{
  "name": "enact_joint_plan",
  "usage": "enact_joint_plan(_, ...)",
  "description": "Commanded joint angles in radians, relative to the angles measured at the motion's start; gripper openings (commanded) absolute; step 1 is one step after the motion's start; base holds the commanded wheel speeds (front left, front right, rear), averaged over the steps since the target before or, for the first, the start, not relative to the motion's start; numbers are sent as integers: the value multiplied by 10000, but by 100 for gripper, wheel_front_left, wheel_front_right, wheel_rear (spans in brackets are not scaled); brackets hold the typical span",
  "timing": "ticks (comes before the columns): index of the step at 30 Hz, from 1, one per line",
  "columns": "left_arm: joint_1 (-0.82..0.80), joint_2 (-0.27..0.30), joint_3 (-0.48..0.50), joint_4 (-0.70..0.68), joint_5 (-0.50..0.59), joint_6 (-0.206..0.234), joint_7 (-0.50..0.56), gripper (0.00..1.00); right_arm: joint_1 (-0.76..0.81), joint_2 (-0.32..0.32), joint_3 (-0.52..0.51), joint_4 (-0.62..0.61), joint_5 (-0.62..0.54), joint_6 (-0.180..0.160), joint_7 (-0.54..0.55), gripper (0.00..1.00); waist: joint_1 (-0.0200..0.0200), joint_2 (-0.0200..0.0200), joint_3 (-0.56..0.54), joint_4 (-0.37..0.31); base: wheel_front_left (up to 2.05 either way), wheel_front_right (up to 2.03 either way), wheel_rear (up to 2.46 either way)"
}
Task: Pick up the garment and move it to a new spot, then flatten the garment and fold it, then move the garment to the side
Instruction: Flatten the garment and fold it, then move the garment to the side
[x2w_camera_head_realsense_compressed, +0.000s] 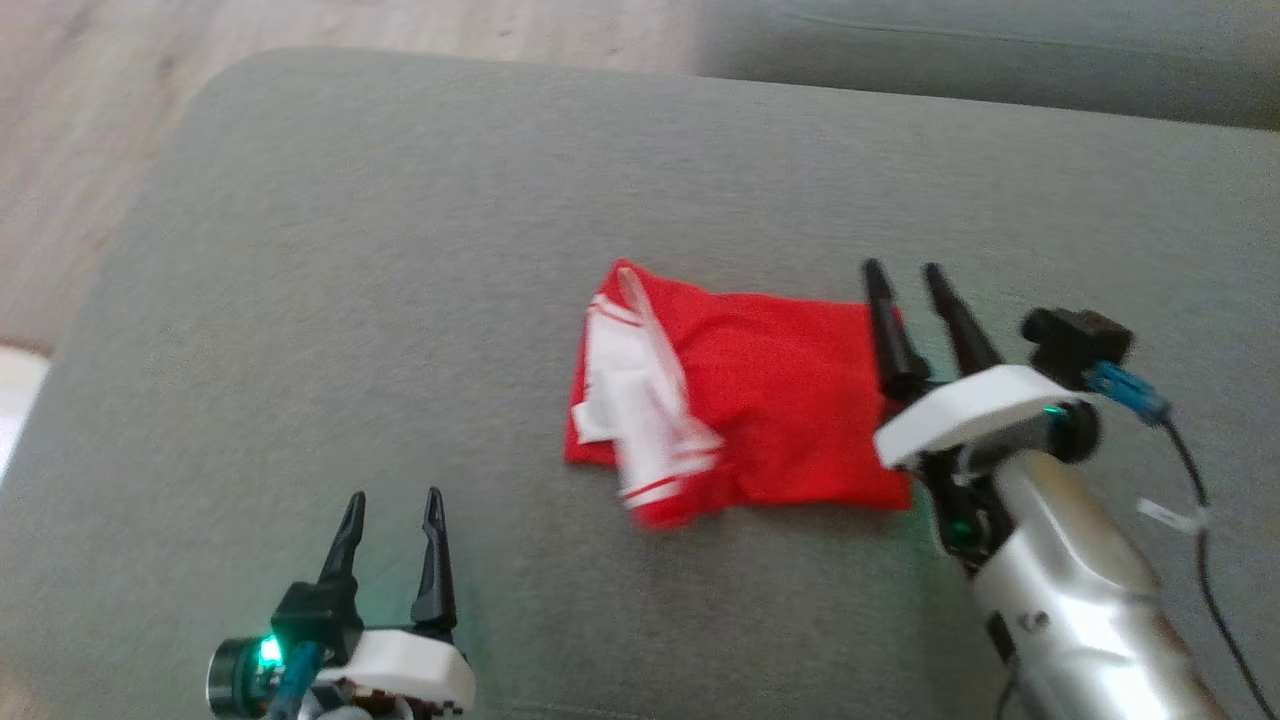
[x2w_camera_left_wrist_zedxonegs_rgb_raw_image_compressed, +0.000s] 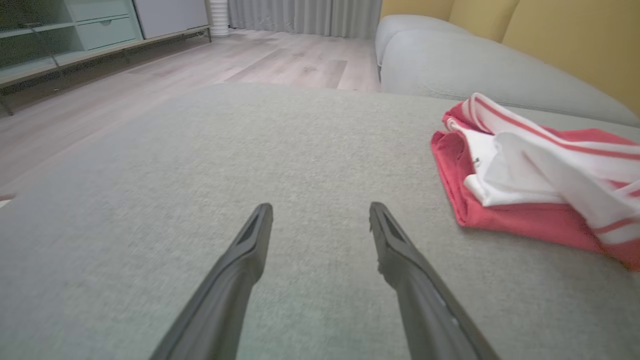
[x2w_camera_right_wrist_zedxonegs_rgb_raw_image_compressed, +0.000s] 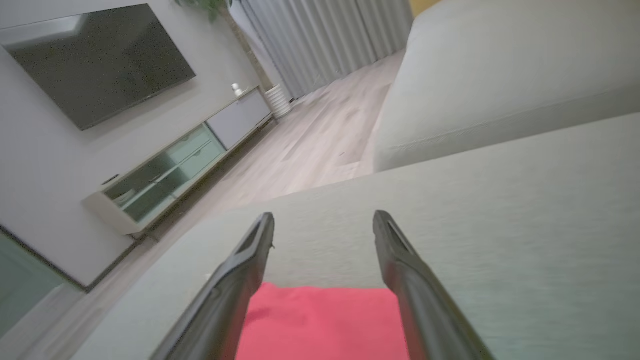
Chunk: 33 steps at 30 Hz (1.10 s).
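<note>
The garment (x2w_camera_head_realsense_compressed: 760, 400) lies folded into a small red rectangle on the grey sofa cushion (x2w_camera_head_realsense_compressed: 400, 300), with its white red-striped trim bunched on top at its left side. In the left wrist view the garment (x2w_camera_left_wrist_zedxonegs_rgb_raw_image_compressed: 525, 190) sits to the right of my fingers. My right gripper (x2w_camera_head_realsense_compressed: 908, 275) hovers open over the garment's right edge, and red cloth (x2w_camera_right_wrist_zedxonegs_rgb_raw_image_compressed: 320, 325) shows low between its fingers. At the lower left, my left gripper (x2w_camera_head_realsense_compressed: 393, 500) stands open and apart from the garment, nothing between its fingers. The letters, number and tag are hidden.
Another grey sofa section (x2w_camera_head_realsense_compressed: 980, 50) lies behind the cushion. Wooden floor (x2w_camera_head_realsense_compressed: 100, 150) borders the cushion's left edge. A TV (x2w_camera_right_wrist_zedxonegs_rgb_raw_image_compressed: 100, 60) and a low cabinet (x2w_camera_right_wrist_zedxonegs_rgb_raw_image_compressed: 170, 170) stand across the room. Bare cushion surrounds the garment on all sides.
</note>
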Motion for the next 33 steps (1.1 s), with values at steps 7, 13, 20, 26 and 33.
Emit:
enact_joint_plan(7,-417,53,677,-486,300,142,-95,100,1478,132,-2708,-1164,-2968,-6,-134,100,0,0,-218,-1807,0,0,0)
enact_joint_plan(13,-29,53,1081,-660,713,364,-95,100,2491,150,-3520,-1784,-3978,-6,-134,100,0,0,-436,-2261,0,0,0)
enact_joint_plan(20,610,53,1239,-952,908,403,-95,100,3196,152,-3441,-1763,-3829,-6,-135,100,0,0,-584,-2316,0,0,0)
enact_joint_plan(26,453,53,1074,-974,891,320,-95,100,2987,153,-3061,-1734,-3644,-6,-135,100,0,0,-404,-2030,0,0,0)
enact_joint_plan(33,130,53,536,-1032,832,189,-95,100,2103,154,-1692,-1348,-3140,-6,-135,100,0,0,-58,-1381,0,0,0)
